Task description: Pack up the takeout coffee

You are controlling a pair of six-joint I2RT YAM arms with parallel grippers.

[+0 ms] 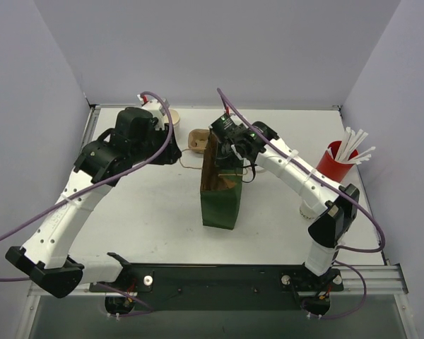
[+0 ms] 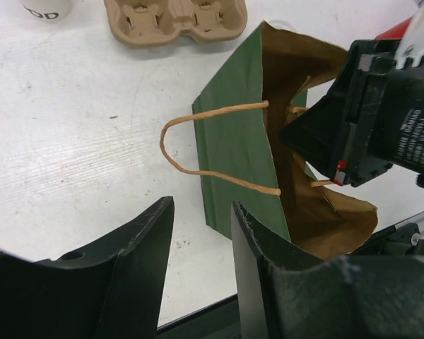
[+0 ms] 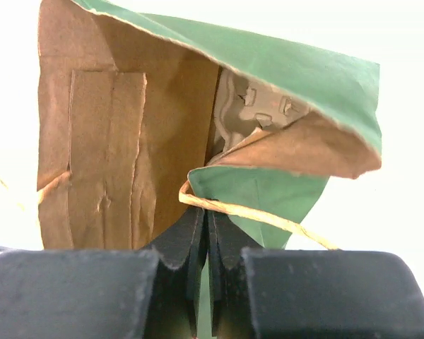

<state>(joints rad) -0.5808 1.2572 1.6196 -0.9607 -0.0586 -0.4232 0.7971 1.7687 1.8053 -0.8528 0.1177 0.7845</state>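
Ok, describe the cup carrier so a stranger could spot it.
Find the green paper bag standing centrally. Just behind it, on the far side, lies the cup carrier. It is low tan moulded cardboard with round wells, unlike the white cup nearby.

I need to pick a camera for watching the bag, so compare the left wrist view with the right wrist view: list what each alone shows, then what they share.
Left wrist only: the left gripper, open and empty; a white cup at the top edge; the cup carrier. Right wrist only: the seam panel inside the green bag, close up, and a pale moulded shape past the folded rim, perhaps that carrier. Both: the bag, its twine handle, and the right gripper shut on the bag's rim.
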